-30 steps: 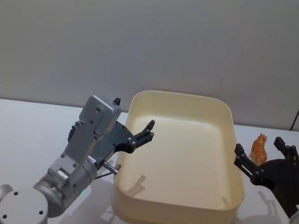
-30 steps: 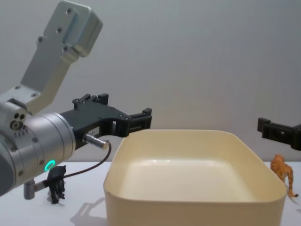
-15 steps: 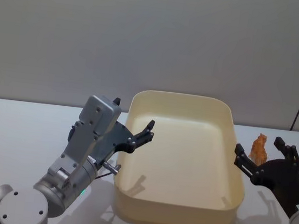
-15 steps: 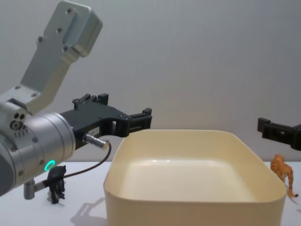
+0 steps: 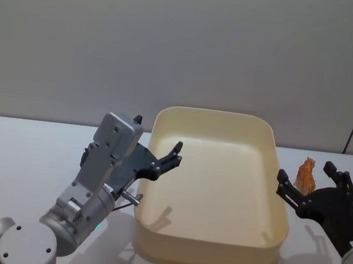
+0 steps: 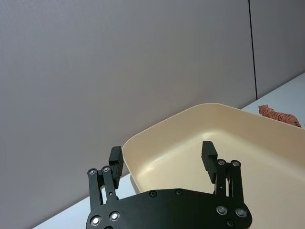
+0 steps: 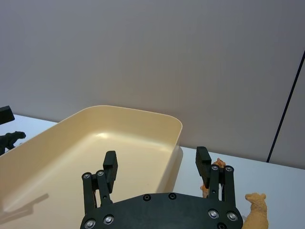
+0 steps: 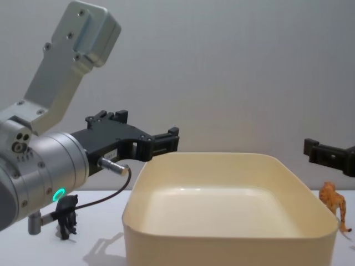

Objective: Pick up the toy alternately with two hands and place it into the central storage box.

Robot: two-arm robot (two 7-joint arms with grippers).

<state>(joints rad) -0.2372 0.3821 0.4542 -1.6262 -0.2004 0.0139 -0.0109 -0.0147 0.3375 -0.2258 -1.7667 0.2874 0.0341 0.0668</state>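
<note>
One orange toy (image 5: 306,174) stands below the spread right claw (image 7: 156,158).

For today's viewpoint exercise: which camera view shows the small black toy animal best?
Chest view: the black toy animal stands nearly end-on, inside the frame. The right wrist view catches it far off, cut by the frame's edge.

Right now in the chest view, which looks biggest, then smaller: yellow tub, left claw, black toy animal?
1. yellow tub
2. left claw, though its nearness to the camera flatters it
3. black toy animal
</note>
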